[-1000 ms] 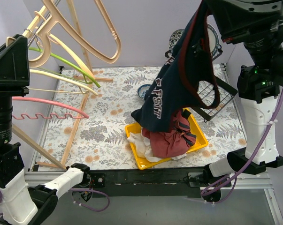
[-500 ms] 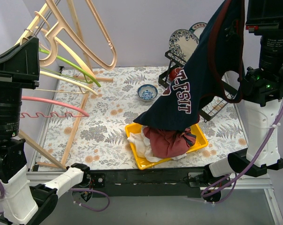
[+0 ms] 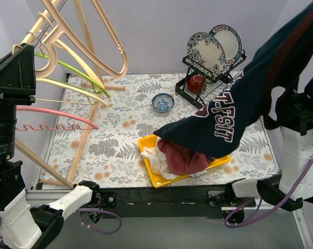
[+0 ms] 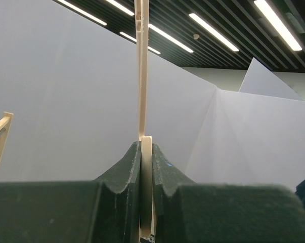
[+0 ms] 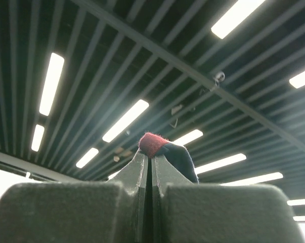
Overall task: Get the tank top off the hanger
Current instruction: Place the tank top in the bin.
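Observation:
The navy tank top (image 3: 223, 122) with red trim and white letters hangs free of the hanger, stretched from the top right corner down to the yellow tray (image 3: 151, 179). My right gripper (image 5: 151, 158) is shut on its red-edged strap (image 5: 155, 143); in the top view the gripper itself is past the upper right edge. The pale wooden hanger (image 3: 101, 39) is bare and held high at the left. My left gripper (image 4: 146, 148) is shut on the hanger's curved hook.
The tray holds a maroon cloth (image 3: 182, 158) and a white cloth (image 3: 153, 158). A black dish rack (image 3: 208, 72) with plates and a red cup (image 3: 196, 83) stands at the back. There is a blue bowl (image 3: 162, 101), and green (image 3: 78, 72) and pink (image 3: 52, 111) hangers on a wooden rack at the left.
My right arm has swung right and up with the tank top, pulling it away from the middle and uncovering the dish rack. The hanger has barely moved.

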Available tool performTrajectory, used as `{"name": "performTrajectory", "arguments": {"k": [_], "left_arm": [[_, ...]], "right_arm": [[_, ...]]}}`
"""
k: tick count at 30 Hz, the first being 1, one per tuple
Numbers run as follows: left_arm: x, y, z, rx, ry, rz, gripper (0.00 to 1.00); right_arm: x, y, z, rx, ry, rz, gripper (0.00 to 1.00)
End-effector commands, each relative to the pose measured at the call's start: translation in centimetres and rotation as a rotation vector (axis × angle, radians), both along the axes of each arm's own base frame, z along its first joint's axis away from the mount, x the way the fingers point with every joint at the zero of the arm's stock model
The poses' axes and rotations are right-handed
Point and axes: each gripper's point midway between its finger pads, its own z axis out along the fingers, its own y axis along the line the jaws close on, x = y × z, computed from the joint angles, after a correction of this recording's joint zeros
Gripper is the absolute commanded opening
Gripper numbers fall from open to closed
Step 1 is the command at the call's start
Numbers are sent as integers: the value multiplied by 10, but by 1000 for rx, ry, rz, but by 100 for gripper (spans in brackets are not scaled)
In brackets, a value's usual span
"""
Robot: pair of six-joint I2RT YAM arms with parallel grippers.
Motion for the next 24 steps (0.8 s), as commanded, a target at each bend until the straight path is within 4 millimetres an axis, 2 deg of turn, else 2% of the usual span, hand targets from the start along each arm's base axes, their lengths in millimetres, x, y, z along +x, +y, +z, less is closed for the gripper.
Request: {"name": "performTrajectory", "arguments": {"k": [1,2,6,7,9,10,13,15,17,18,20,23,24], "left_arm": [[-9,1,5,-11,-17,-16,0],[-8,0,4,-10,-14,-20,0],[-7,-3,4,-10,-11,-32,0],[-6,-3,4,-9,-11,-31,0],[-2,-4,3,-5,-4,-29,0],[-1,-4,3,-4,-3,-28,0],[3,-5,2,1,2,-25,0],[8,-6,1,3,6,-25,0],[11,-13,-1,24,5,-50,0],[14,-14,-3,26,11,-50,0],[18,-15,-5,27,14,-49,0],[27,-20,-12,35,31,-57,0],[30,-21,-14,38,36,-58,0]], "right_arm": [[-37,-23,6,86,-78,22,1],[-34,-21,6,80,-71,14,1],[2,-2,-8,5,26,-10,1],[29,10,-18,-33,95,-16,1],[55,27,-34,-107,153,-35,1],[84,41,-52,-158,229,-41,1],[121,65,-83,-269,308,-57,1],[157,85,-109,-366,399,-70,1],[176,99,-125,-458,461,-72,1],[192,108,-136,-500,490,-72,1],[202,119,-147,-580,503,-89,1],[220,130,-175,-660,557,-98,1],[229,134,-194,-704,619,-86,1]]}}
